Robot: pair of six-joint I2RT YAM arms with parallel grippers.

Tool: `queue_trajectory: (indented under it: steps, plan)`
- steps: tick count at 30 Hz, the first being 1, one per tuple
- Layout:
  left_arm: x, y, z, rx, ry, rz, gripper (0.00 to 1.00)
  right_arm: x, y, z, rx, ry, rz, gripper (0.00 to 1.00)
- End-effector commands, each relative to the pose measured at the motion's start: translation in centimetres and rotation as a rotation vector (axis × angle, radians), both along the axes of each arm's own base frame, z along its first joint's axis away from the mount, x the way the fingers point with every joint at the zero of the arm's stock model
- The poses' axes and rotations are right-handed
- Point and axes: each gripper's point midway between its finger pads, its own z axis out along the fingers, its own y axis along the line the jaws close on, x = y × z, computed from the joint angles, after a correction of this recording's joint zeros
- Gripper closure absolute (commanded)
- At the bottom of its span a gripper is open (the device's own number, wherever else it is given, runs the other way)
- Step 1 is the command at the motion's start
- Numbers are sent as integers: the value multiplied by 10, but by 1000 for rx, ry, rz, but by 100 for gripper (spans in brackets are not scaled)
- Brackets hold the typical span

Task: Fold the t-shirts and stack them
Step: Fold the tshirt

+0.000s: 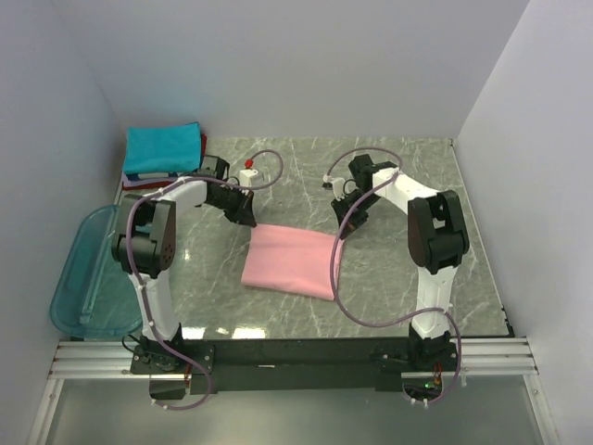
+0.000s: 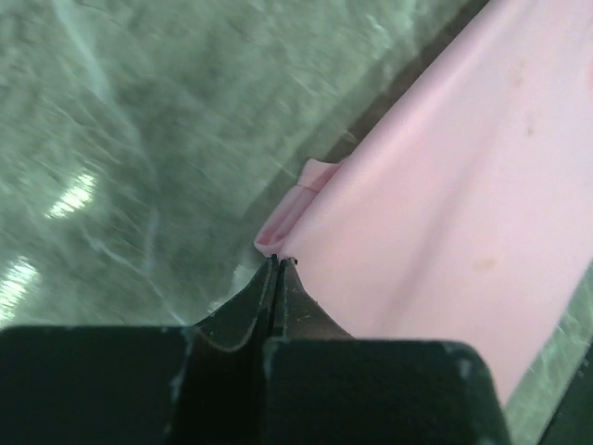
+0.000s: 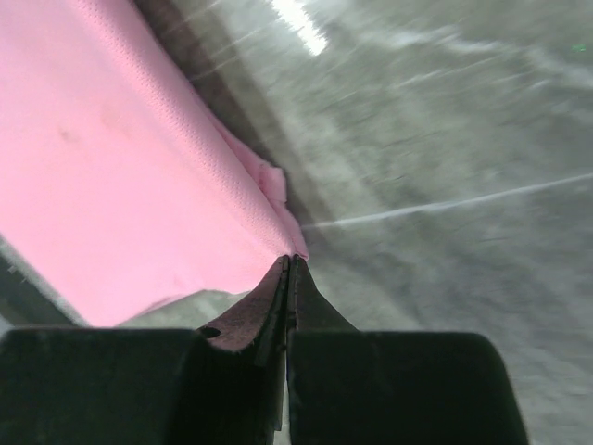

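Pink t-shirt [image 1: 289,261] corners between closed fingers [image 2: 246,320]

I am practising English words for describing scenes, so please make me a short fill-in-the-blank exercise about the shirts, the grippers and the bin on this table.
1. The held t-shirt, pinched by the left gripper and the right gripper, is ___ in colour.
2. The folded t-shirt on top of the stack at the far left corner is ___ in colour.
3. The blue bin stands at the ___ edge of the table.

Missing words: pink; teal; left.
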Motion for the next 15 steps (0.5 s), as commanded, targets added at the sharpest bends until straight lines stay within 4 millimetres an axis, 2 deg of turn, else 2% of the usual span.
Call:
queue_trajectory:
  steps: [1,5,7,8,9,10,11,12,13,14,15]
  plan:
    - [31,4,-4,28,-48,57,99,40,-15,-5,-68,-104,-55,100]
    - [52,3,-3,28,-73,94,99,80,-20,2,-112,-223,-101,100]
    - [63,5,4,26,-97,113,85,90,-23,5,-135,-243,-126,96]
    - [69,10,10,18,-107,135,77,98,-22,14,-136,-264,-136,88]
    - [75,12,19,-12,-120,149,62,102,-23,22,-133,-273,-161,74]
    - [77,13,30,-51,-112,179,55,104,-23,31,-121,-284,-180,53]
    - [79,19,51,-85,-138,200,46,106,-23,43,-97,-299,-203,45]
    - [76,14,67,-140,-146,196,40,105,-16,66,-37,-320,-233,37]
    - [64,10,90,-191,-138,209,39,102,-11,80,10,-325,-247,31]
    - [55,5,101,-231,-129,206,38,97,-7,89,54,-317,-260,31]
    - [46,0,111,-282,-117,209,34,89,3,111,120,-314,-291,31]
